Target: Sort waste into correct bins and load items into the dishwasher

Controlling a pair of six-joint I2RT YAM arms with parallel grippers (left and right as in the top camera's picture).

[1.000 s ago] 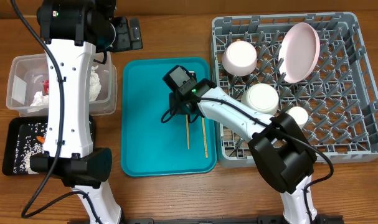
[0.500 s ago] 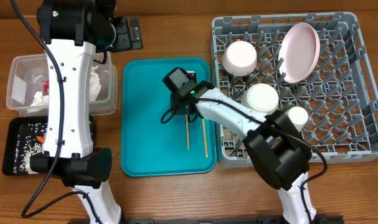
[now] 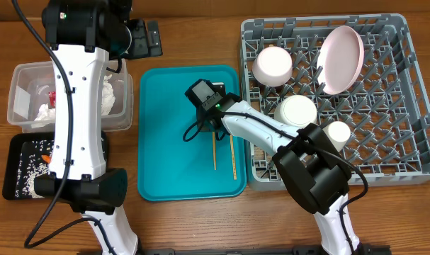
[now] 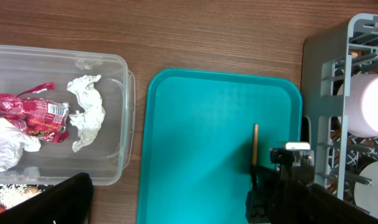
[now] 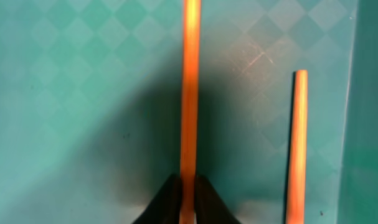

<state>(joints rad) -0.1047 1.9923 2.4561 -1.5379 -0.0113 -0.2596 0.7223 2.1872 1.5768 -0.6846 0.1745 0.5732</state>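
Two wooden chopsticks lie on the teal tray (image 3: 165, 142). My right gripper (image 3: 213, 132) is shut on the left chopstick (image 5: 189, 74), its black fingertips (image 5: 170, 198) pinching it low on the tray; the other chopstick (image 5: 297, 143) lies free to its right. The left gripper (image 3: 148, 38) hangs open and empty high over the table's back, one finger (image 4: 55, 200) showing at the bottom left of the left wrist view. The grey dishwasher rack (image 3: 385, 142) holds a pale pink plate (image 3: 341, 60), two bowls (image 3: 273, 65) (image 3: 296, 112) and a cup (image 3: 337, 132).
At the left, the clear tub (image 3: 23, 76) contains a red wrapper (image 4: 33, 112) and white tissues (image 4: 86, 112). In front of it the black tray (image 3: 15, 152) carries rice-like scraps (image 3: 27, 180) and an orange piece (image 3: 52, 159). The left arm stretches over both bins.
The right gripper's jaws have closed from partly open onto the left chopstick. The left arm has not moved.
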